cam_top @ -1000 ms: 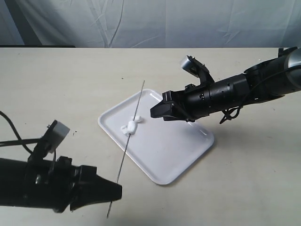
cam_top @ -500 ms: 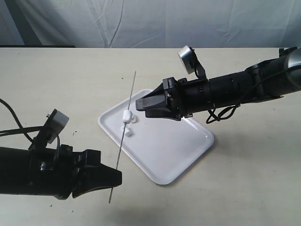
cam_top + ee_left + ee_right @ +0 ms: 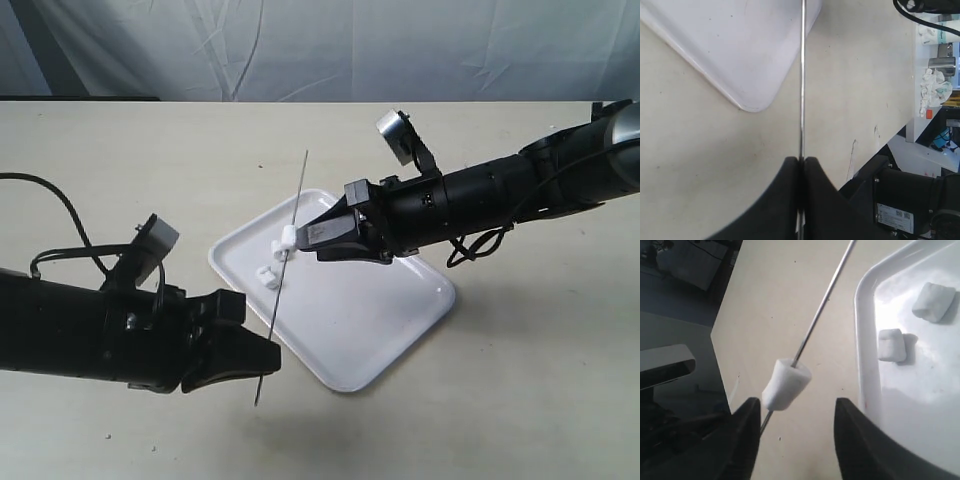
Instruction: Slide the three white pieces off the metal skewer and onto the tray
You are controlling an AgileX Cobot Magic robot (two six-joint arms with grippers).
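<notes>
The metal skewer slants up over the tray, with my left gripper shut on its lower end; in the left wrist view the skewer runs straight out from the closed gripper. One white piece is still threaded on the rod. My right gripper is open just beside it. In the right wrist view that piece sits near one finger of the right gripper, not pinched. Two more white pieces lie loose on the tray.
The tray's near rounded corner lies just beyond my left gripper. The tray rests on a beige tabletop, and a grey cloth backdrop hangs behind. Equipment and clutter stand beyond the table edge.
The left arm moved right with the skewer. Two pieces were already on the tray, one stayed on the rod. The right gripper moved left, then drew back slightly.
</notes>
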